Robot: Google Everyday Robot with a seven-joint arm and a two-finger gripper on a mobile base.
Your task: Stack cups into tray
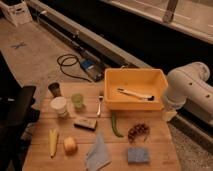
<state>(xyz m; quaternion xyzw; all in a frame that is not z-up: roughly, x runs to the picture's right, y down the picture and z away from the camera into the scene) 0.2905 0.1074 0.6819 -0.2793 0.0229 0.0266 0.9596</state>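
Note:
Three cups stand at the table's left: a wide white cup [58,105], a translucent green cup [77,100] right of it, and a small dark brown cup [54,89] behind them. The yellow-orange tray [111,89] sits at the table's back right and holds a long utensil [135,94]. My white arm [189,91] bends at the right of the tray, off the table's edge. My gripper is in view at the arm's end.
On the wooden table [160,142] lie a fork [99,104], a dark bar [85,123], a green pepper [116,125], dark grapes [138,132], a blue sponge [138,155], a grey-blue cloth [98,154], a corn cob [53,142] and an orange fruit [70,145]. A black chair [15,115] stands left.

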